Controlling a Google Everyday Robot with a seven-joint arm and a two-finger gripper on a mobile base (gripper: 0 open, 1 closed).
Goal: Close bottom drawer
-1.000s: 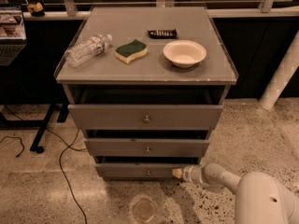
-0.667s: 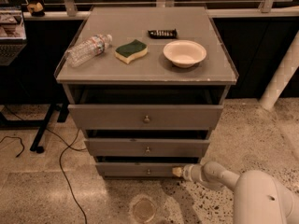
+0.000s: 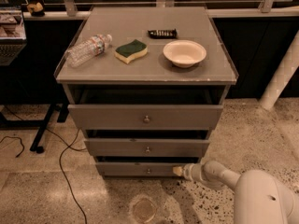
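Note:
The bottom drawer [image 3: 135, 169] is the lowest of three grey drawers, with a small round metal knob [image 3: 148, 171] at its centre. It stands slightly pulled out, with a dark gap above its front panel. My gripper [image 3: 178, 171] comes in from the lower right on a white arm [image 3: 224, 177] and its tip rests against the right part of the bottom drawer's front. The middle drawer [image 3: 147, 147] and top drawer [image 3: 145, 116] are also pulled out.
On the cabinet top [image 3: 93, 69] lie a plastic bottle [image 3: 88, 49], a green-and-yellow sponge [image 3: 131, 51], a white bowl [image 3: 184, 53] and a dark wrapped snack bar. A black cable [image 3: 63, 167] trails on the speckled floor at left. A white post [image 3: 282, 76] stands at right.
The gripper has stayed against the bottom drawer's right front; the drawer's gap looks about the same. Nothing else moved.

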